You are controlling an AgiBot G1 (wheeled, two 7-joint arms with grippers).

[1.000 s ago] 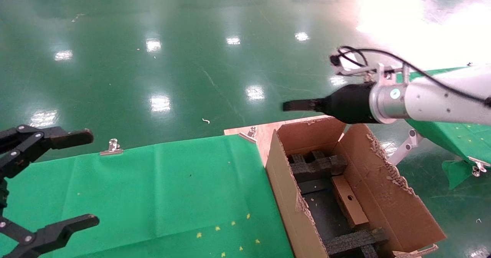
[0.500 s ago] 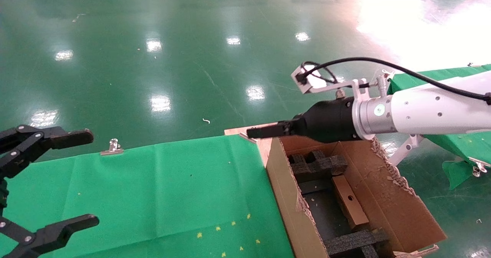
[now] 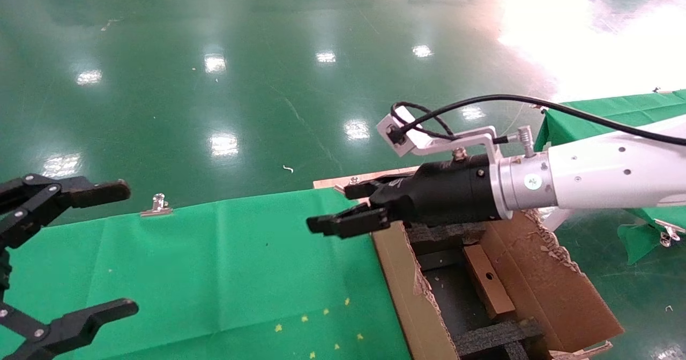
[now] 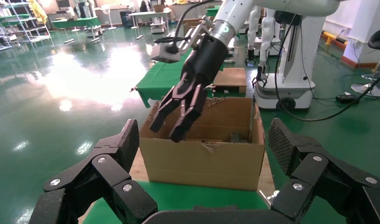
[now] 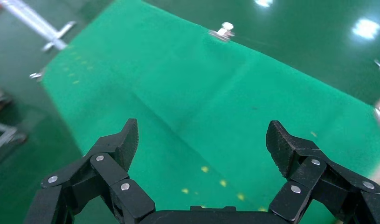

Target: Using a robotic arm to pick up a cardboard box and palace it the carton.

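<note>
Lying inside the carton [image 3: 541, 290], the cardboard box [image 3: 486, 280] rests among black foam inserts [image 3: 496, 336]. Just beyond, the robotic arm's right gripper [image 3: 337, 209] hovers empty over the carton's left wall and the green cloth [image 3: 214, 263], fingers spread. The left gripper [image 3: 75, 250] is parked at far left, fingers wide apart.

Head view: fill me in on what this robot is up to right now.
The right gripper, on the white glossy arm with the black wrist, reaches out over the near-left wall of the large brown corrugated carton toward the green cloth-covered table, fingers open and holding nothing. The small flat brown cardboard box with a round hole lies inside the carton between black foam inserts. The left gripper is parked open above the table's left edge.
</note>
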